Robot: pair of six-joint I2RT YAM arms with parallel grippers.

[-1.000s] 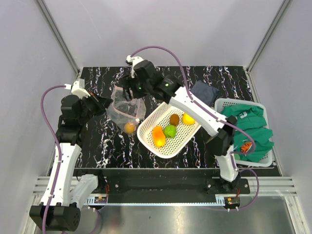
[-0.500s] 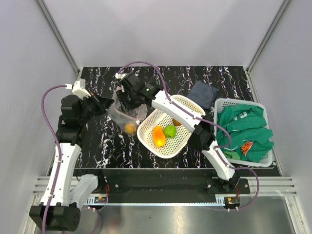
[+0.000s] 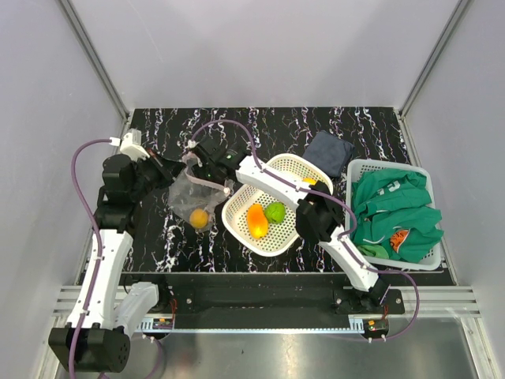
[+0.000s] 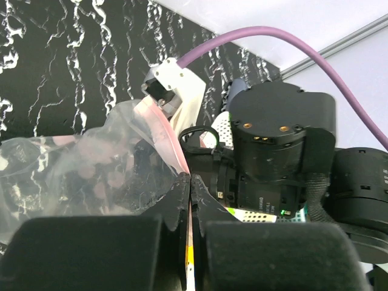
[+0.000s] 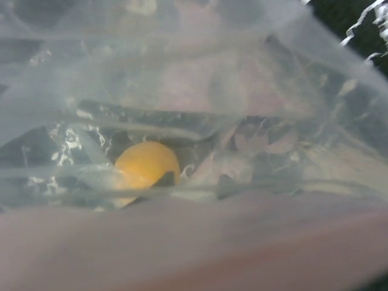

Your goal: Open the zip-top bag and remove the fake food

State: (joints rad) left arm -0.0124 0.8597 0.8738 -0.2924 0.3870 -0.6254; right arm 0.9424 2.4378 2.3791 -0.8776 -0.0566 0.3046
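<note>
One piece left: an orange fake food (image 3: 199,217) lies inside the zip-top bag (image 3: 186,188), just left of the white basket (image 3: 237,227).
Done: bag mouth looks open; green piece (image 3: 274,212) and orange-yellow piece (image 3: 256,221) sit in the basket.
Left gripper (image 4: 189,182): fingers pinched on the bag's pink strip.
Right gripper (image 3: 202,163): at the bag mouth; grip unclear.
Remaining: extract that last fruit.

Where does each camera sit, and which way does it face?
Top external: above, behind the bases, looking down at the table; both arms show.
Left wrist: on the left arm, facing along its shut left tool pinching the zip-top bag.
Right wrist: against the bag, seeing an orange fruit inside; fingertips faintly visible.
Shared: the bag.
</note>
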